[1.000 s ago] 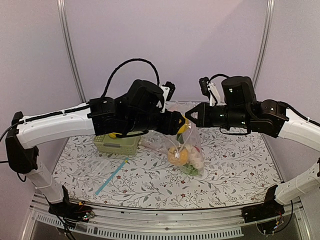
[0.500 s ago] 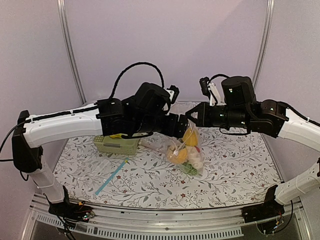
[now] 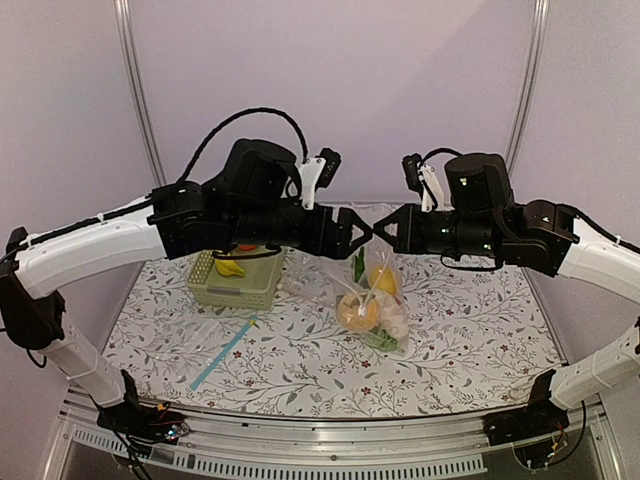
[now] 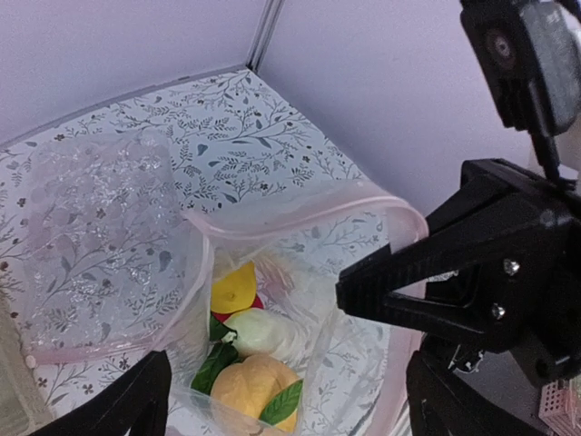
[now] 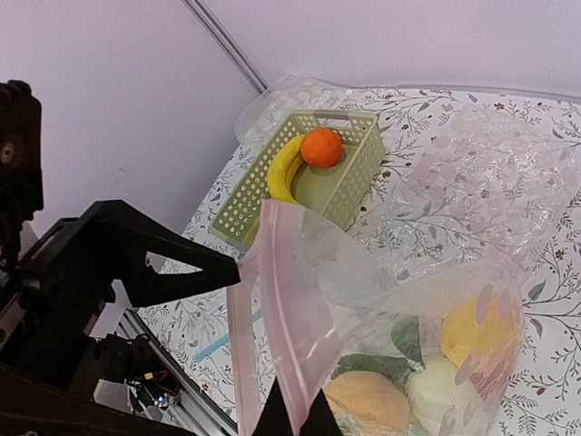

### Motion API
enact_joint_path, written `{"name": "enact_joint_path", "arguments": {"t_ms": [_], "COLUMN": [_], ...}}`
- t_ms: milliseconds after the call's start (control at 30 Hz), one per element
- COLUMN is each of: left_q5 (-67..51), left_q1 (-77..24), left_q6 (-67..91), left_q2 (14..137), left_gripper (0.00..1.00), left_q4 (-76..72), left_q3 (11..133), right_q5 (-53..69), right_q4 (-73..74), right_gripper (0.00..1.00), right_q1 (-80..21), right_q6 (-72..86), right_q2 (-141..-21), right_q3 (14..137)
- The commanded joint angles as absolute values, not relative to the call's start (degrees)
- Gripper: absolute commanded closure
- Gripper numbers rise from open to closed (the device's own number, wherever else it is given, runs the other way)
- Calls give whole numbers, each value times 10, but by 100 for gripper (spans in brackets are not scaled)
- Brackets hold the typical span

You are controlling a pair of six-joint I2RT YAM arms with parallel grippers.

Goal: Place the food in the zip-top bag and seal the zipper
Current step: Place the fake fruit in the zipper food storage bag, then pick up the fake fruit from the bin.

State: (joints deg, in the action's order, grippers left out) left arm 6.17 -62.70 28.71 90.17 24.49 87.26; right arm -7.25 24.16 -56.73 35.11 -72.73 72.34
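Note:
The zip-top bag point(image 3: 392, 270) hangs over the table's middle. My right gripper point(image 3: 380, 228) is shut on its pink zipper point(image 5: 272, 300), fingertips pinched on the strip in the right wrist view point(image 5: 295, 420). My left gripper point(image 3: 365, 230) is open and empty, its jaws spread wide at the bag's mouth point(image 4: 286, 381), tip to tip with the right gripper point(image 4: 343, 291). The mouth gapes open point(image 4: 300, 202). Inside lie a lemon point(image 4: 231, 289), a white radish point(image 4: 263, 331), a peach point(image 4: 250, 391) and greens point(image 5: 363, 363). A banana point(image 5: 281, 168) and an orange point(image 5: 320, 147) lie in the basket.
The pale green lattice basket point(image 3: 238, 290) stands left of the bag. A flat clear bag with a blue strip point(image 3: 225, 350) lies in front of it. More crinkly clear plastic point(image 4: 100, 236) lies at the back. Booth walls close in behind and at both sides.
My left gripper has opened wider at the bag's mouth. A yellow fruit that was at its tip now lies lower in the bag. The right gripper has held still.

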Motion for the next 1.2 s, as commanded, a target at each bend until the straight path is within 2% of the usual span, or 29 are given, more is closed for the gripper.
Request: {"name": "enact_joint_path", "arguments": {"t_ms": [0,167,367,567,833,1167], "left_q5": [-6,34,98,183,206,236], "left_q1": [-604,-570,-453,-379,-286,-245], "left_q6": [265,257,311,308,328,299], "left_q2": [854,807,788,818,917,1043], "left_gripper": [10,6,3,10,33,41], "left_q4": [252,311,390,404,375,349], "left_q3": [875,873,832,783,766,797], "right_q5": [-89,-92,-89,-95,-94,-85], "right_q4": [231,232,233,235,236,231], "right_gripper": [100,100,100,100,100,100], "right_q1": [-572,-572,-572,-572,-572,-572], "right_q6": [352,351,348,348,345,343], "right_q2": [-715,-715,-720,-719,-715,-717], "right_q3": [718,720,724,721,721,724]}}
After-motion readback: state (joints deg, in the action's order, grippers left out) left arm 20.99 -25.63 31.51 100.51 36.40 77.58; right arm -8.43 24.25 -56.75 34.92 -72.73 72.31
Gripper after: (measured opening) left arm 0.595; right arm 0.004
